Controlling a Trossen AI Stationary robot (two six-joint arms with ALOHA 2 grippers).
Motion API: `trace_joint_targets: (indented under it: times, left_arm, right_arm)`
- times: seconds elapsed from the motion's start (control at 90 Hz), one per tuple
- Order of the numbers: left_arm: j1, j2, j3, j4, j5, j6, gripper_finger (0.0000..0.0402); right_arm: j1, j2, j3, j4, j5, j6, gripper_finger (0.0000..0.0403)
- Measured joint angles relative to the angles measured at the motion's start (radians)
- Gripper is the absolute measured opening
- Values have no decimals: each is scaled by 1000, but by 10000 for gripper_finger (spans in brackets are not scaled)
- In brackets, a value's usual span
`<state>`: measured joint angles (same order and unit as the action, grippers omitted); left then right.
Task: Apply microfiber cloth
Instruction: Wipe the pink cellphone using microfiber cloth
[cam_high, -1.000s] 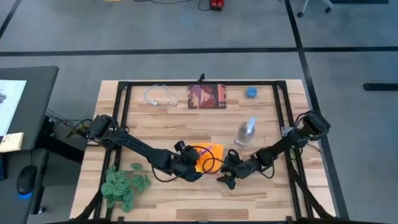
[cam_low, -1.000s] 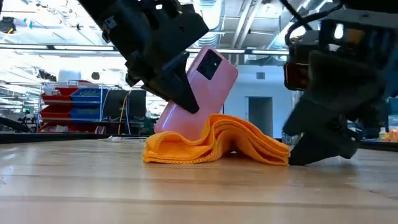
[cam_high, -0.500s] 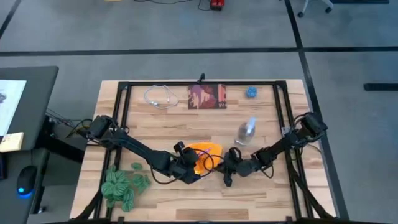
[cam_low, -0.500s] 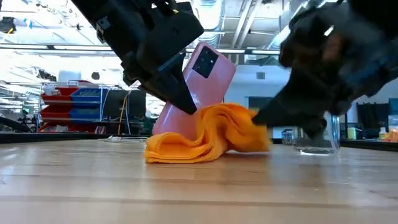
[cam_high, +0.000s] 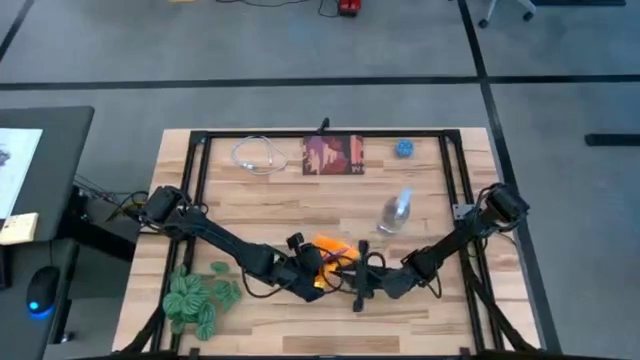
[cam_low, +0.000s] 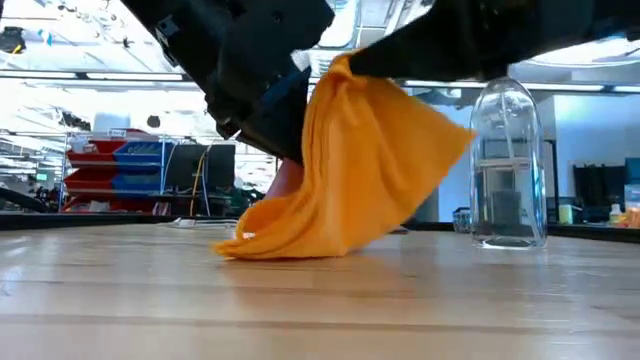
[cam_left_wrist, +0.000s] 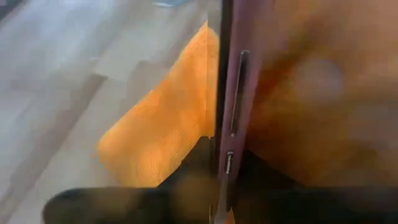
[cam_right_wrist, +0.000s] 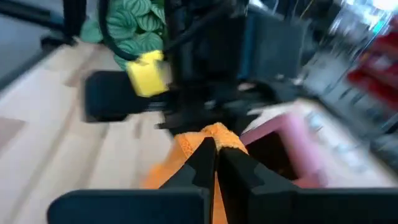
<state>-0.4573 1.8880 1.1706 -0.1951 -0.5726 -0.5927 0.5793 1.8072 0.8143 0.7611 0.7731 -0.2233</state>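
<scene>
The bright orange microfiber cloth hangs like a tent in front of a pink phone, which shows only as a pink patch in the low view. My left gripper is at the table's near middle, shut on the phone. My right gripper is close to its right and shut on the cloth's raised top. In the right wrist view the cloth sits between the shut fingers, and the phone is just beyond. My left gripper pinches the phone between its two fingers, one on each flat face; the phone's side edge with its buttons shows between them. The phone stands tilted; its foot is hidden by the cloth. My right gripper pinches the cloth's top edge between its two fingertips, coming from the table's right, slanting down. One layer or several, I cannot tell. The cloth hangs below the fingers, spread across the phone, with its lower end on the table.
A clear glass bottle stands behind and to the right of the grippers. Green leaves lie near left. A dark red-brown printed square, a white cable and a blue ball lie along the far edge.
My right gripper has shut on the cloth's right end and carried it up and toward the table's left, over the phone. The cloth, a low heap before, now hangs drawn up in front of the phone, while its left end has stayed on the table.
</scene>
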Motion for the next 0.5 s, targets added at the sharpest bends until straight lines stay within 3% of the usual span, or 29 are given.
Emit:
trace_joint_targets:
  times: [0.122,0.233,0.5]
  left_arm:
    - [-11,0,0,33,29,31,2]
    - [-20,0,0,24,18,32,4]
    - [-24,0,0,25,22,60,6]
  right_arm:
    - [4,0,16,8,71,-144,0]
    - [3,-1,17,-6,90,-170,0]
    - [0,-5,21,-290,97,37,0]
